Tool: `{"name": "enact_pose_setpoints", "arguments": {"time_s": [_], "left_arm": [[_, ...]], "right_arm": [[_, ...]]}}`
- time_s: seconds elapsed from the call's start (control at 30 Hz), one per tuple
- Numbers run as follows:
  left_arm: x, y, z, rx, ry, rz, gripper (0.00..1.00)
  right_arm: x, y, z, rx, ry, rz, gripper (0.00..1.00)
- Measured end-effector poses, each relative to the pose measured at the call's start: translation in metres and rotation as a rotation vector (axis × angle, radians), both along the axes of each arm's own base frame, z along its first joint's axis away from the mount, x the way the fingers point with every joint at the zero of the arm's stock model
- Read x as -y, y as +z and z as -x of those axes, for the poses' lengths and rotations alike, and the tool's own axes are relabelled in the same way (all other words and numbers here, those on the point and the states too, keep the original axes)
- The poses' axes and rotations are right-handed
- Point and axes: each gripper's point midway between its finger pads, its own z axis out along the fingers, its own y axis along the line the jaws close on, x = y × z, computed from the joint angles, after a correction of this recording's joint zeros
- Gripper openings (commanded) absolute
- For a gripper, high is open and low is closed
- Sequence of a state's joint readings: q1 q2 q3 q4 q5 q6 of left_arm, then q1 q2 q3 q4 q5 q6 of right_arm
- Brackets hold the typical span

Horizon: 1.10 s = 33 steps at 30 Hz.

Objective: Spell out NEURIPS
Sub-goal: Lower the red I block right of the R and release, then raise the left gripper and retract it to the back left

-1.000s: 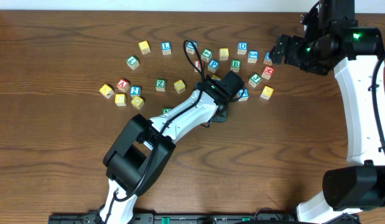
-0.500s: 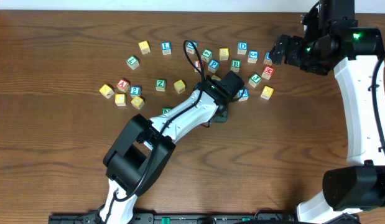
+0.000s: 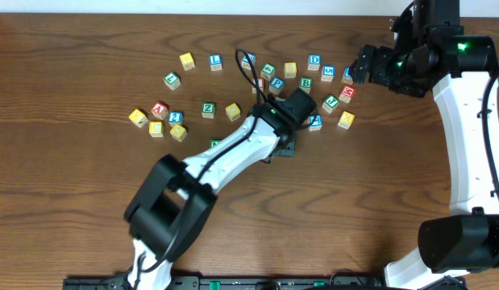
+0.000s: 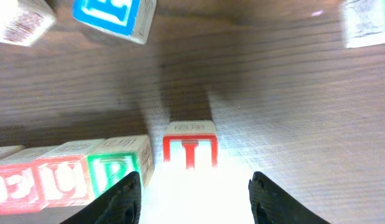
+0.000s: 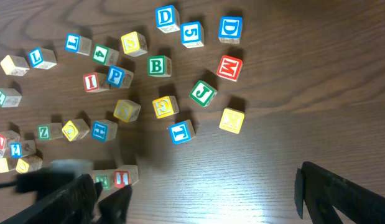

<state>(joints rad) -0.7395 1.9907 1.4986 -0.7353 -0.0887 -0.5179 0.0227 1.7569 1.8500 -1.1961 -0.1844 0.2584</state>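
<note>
In the left wrist view a row lies on the table: a red cube [image 4: 12,186], red U [image 4: 64,180], green R [image 4: 117,171], and red I [image 4: 190,148] at its right end. My left gripper [image 4: 195,200] is open, with the I cube just ahead between its fingers and untouched. In the overhead view the left gripper [image 3: 283,147] and arm hide most of the row; a green cube [image 3: 217,144] shows at its left end. The blue P [image 5: 115,76] and a yellow cube [image 5: 131,42] lie loose. My right gripper [image 3: 359,66] is open and empty, high at the back right.
Many loose letter cubes are scattered across the back of the table, among them blue L [image 3: 215,60], green Z [image 3: 208,108], blue D [image 3: 314,60] and red M [image 5: 229,67]. A cluster of yellow, red and blue cubes [image 3: 156,117] lies at the left.
My left arm has shifted, its elbow swinging left and the wrist rising slightly. The right arm has not moved.
</note>
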Motion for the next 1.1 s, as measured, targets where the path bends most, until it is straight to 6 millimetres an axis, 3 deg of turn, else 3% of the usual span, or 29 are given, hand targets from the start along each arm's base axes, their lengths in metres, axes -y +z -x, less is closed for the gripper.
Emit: {"name": "enact_pose_setpoints", "arguments": {"time_s": [0.23, 0.67, 0.87, 1.1], "left_arm": [[-0.014, 0.055, -0.008, 0.087, -0.015, 0.055, 0.56], [-0.111, 0.121, -0.041, 0.199, 0.102, 0.058, 0.55], [-0.152, 0.130, -0.052, 0.219, 0.162, 0.037, 0.56], [-0.171, 0.128, -0.053, 0.205, 0.177, 0.013, 0.55]], "right_arm": [[0.000, 0.000, 0.000, 0.000, 0.000, 0.000, 0.99], [0.000, 0.000, 0.000, 0.000, 0.001, 0.000, 0.99], [-0.007, 0.000, 0.000, 0.004, 0.018, 0.000, 0.99], [-0.017, 0.001, -0.001, 0.012, 0.040, -0.003, 0.99]]}}
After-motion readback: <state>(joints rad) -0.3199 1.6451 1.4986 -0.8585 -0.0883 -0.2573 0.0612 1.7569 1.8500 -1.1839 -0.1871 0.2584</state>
